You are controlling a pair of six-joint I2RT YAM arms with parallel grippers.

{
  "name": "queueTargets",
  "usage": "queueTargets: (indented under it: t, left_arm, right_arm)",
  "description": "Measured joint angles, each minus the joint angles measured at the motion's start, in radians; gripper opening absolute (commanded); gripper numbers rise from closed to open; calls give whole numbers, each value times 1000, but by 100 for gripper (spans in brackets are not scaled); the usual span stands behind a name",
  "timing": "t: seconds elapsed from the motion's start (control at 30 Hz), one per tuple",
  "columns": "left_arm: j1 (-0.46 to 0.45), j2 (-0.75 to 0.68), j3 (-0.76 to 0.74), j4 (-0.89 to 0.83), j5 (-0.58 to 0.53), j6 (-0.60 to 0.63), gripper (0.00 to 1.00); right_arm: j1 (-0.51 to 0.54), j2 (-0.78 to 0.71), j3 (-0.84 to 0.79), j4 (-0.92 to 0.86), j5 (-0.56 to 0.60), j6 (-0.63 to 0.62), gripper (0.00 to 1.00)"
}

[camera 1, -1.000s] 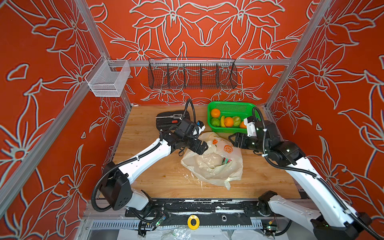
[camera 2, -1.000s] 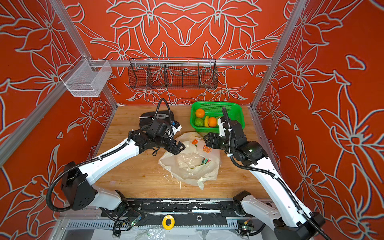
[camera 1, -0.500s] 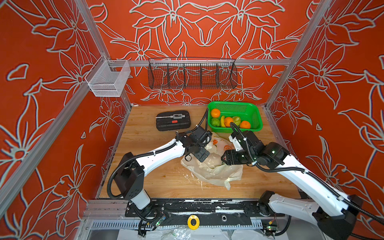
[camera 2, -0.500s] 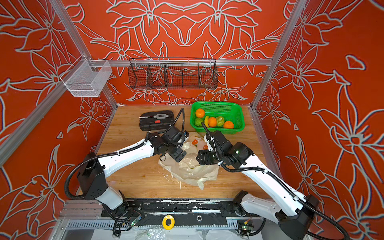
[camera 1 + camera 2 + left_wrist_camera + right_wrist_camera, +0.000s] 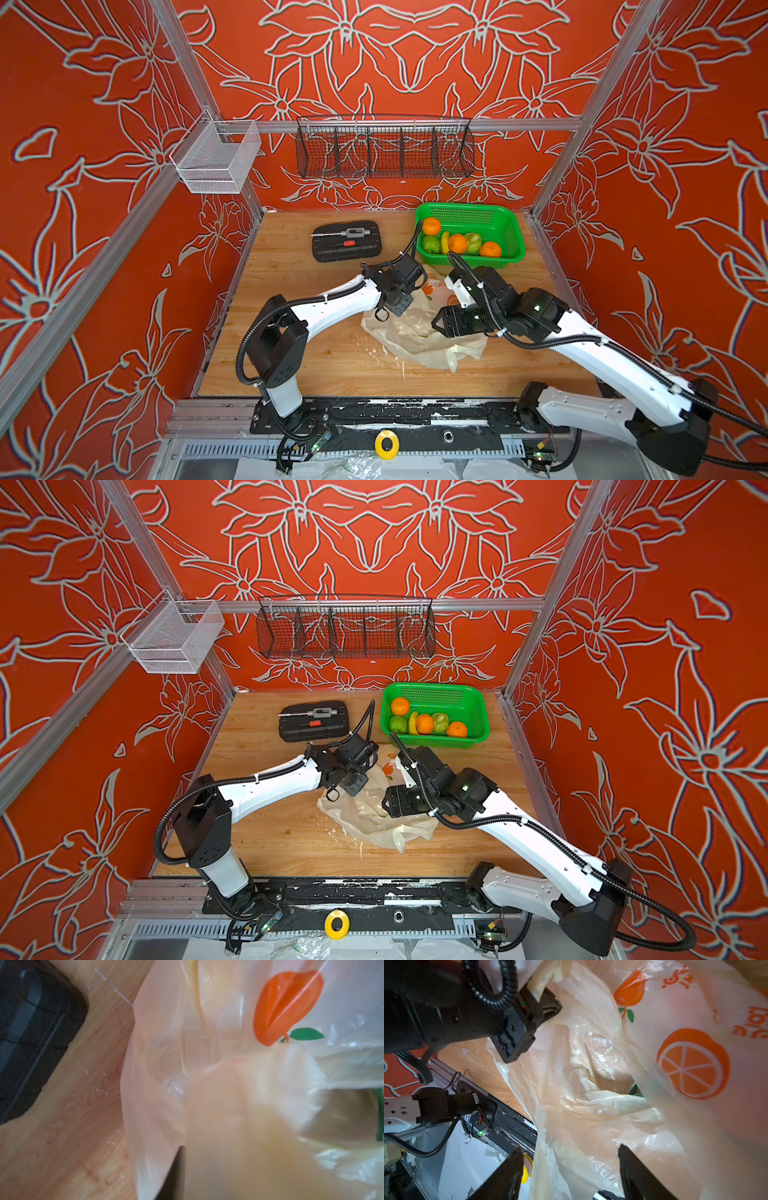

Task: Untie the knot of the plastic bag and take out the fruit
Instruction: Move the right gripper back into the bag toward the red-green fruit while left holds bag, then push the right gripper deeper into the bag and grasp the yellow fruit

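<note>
Crinkly cream-white plastic bag (image 5: 409,340): rim pinched by closed left fingers (image 5: 550,1007); mouth faced by open, empty right fingers (image 5: 639,1177).

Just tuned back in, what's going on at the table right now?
The left gripper is pinched shut on an edge of the plastic bag, which lies crumpled mid-table with its mouth gaping. The right gripper is open at that mouth. Fruit already sits in the green basket behind it, and something green shows inside the bag.
</note>
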Motion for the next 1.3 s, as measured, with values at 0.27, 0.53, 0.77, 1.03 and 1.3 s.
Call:
queueTargets:
  t: [0.27, 0.53, 0.77, 1.03, 1.3]
  left_arm:
    - [16, -106, -16, 42, 89, -34, 0]
    - [104, -277, -95, 134, 210, -93, 0]
    - [127, -341, -142, 182, 269, -123, 0]
    - [127, -397, -182, 224, 307, -126, 0]
    - [127, -395, -182, 230, 318, -126, 0]
  right_arm:
    - [93, 150, -68, 32, 22, -1, 73]
    - [124, 266, -138, 32, 151, -3, 73]
    - [123, 265, -182, -18, 364, 18, 82]
    - [96, 265, -208, -97, 513, 68, 85]
    - [96, 149, -153, -27, 432, -6, 82]
